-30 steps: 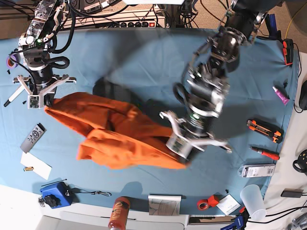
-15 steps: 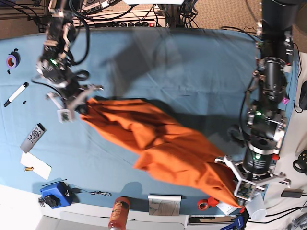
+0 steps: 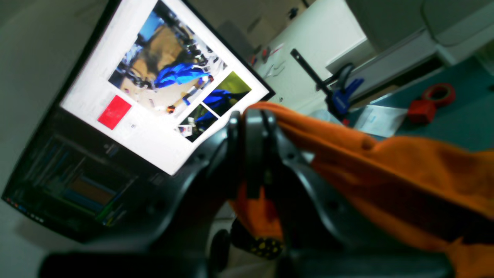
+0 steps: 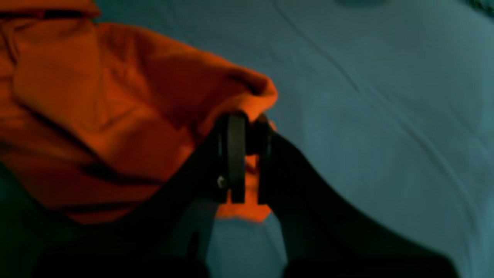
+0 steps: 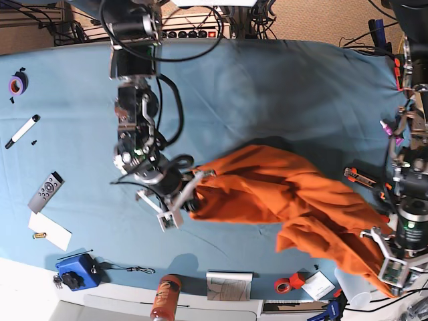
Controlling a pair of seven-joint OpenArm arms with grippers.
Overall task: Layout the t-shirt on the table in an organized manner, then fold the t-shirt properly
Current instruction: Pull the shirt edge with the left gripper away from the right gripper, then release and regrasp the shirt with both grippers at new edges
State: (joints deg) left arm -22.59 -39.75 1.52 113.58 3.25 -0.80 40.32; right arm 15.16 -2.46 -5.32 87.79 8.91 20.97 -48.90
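Observation:
The orange t-shirt (image 5: 287, 194) hangs stretched and rumpled between my two grippers over the right half of the teal table (image 5: 267, 87). My right gripper (image 5: 186, 200) is shut on the cloth's left end; in the right wrist view its jaws (image 4: 243, 127) pinch an orange fold (image 4: 96, 96) well above the table (image 4: 386, 116). My left gripper (image 5: 394, 271) is shut on the other end at the table's front right corner. In the left wrist view its jaws (image 3: 251, 116) clamp the t-shirt (image 3: 386, 166), which trails off to the right.
A red tape roll (image 5: 283, 285), a clear cup (image 5: 353, 281) and an orange cutter (image 5: 368, 182) lie near the left gripper. A remote (image 5: 45, 192), marker (image 5: 22, 131), blue box (image 5: 77, 271) and bottle (image 5: 166, 297) sit at the left and front. A monitor (image 3: 154, 96) stands beyond the edge.
Both arms have swung to the right in the base view, dragging the t-shirt along. It has been pulled out longer, and its right end now hangs at the front right corner.

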